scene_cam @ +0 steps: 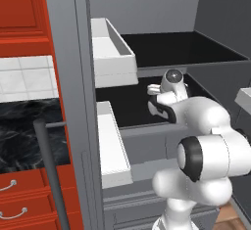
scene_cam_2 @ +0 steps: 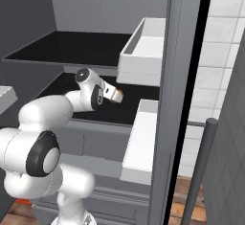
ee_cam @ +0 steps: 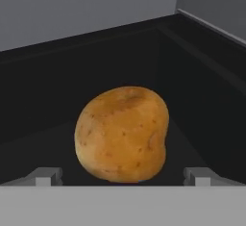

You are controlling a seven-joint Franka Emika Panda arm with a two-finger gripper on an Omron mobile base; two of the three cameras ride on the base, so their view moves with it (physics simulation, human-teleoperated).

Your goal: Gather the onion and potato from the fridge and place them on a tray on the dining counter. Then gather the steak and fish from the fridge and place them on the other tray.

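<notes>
I see the potato (ee_cam: 122, 133) at frame centre on the fridge (scene_cam: 162, 121) shelf, my gripper (ee_cam: 123, 176) spread wide around it.

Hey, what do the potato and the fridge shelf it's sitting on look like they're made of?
Potato: real vegetable skin by its look, matte golden-brown with small dark specks and an uneven, lumpy outline.

Shelf: plain black with no grain or sheen, so probably matte plastic or coated metal; the render leaves that open.

Door bins: smooth white with thin walls, likely plastic.
</notes>
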